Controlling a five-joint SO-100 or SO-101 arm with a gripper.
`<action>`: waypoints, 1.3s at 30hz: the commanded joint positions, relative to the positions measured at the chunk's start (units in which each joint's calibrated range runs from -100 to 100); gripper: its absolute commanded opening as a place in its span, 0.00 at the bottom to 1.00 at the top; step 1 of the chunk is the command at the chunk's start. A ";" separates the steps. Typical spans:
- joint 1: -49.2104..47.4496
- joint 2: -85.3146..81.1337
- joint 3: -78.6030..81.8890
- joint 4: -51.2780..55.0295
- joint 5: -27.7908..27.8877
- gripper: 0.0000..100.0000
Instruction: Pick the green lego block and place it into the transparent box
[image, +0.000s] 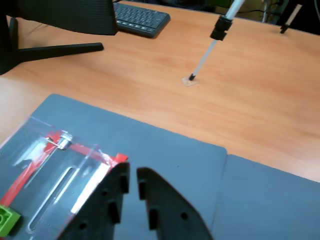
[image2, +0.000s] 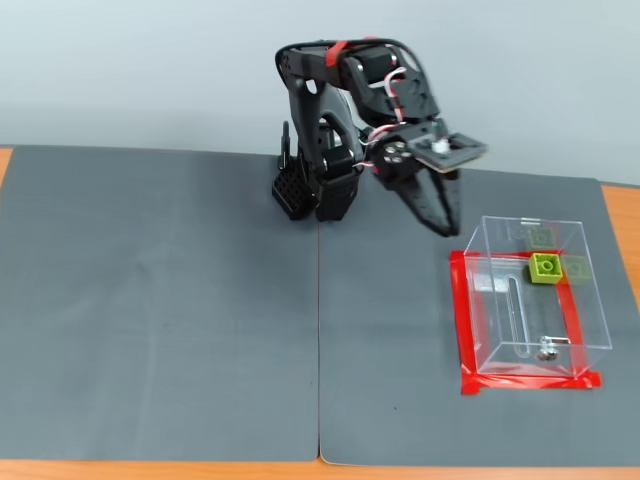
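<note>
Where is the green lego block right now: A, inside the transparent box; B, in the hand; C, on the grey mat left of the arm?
A: the green lego block lies inside the transparent box, while the hand hangs empty beside it.

The green lego block (image2: 545, 267) is a lime yellow-green, sitting inside the transparent box (image2: 590, 300), whose clear walls carry paler green reflections and whose base is framed by bright red tape (image2: 527, 381), with a small silvery metal piece (image2: 546, 350) within. The arm (image2: 330, 130) and its gripper (image2: 441, 222) are matte black with red bands and red and white wires, and the mat (image2: 160, 320) beneath is a plain dark grey over an orange-brown wood-grain table (image: 260, 100). In the wrist view a black keyboard (image: 140, 19) and a black monitor stand (image: 50, 49) lie on that wood, beside a white and black pole (image: 215, 40)
</note>
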 joint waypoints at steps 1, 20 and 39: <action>6.55 -8.91 5.64 0.05 0.10 0.02; 18.19 -40.62 29.43 -0.21 0.52 0.02; 18.34 -44.35 58.56 -0.91 0.20 0.02</action>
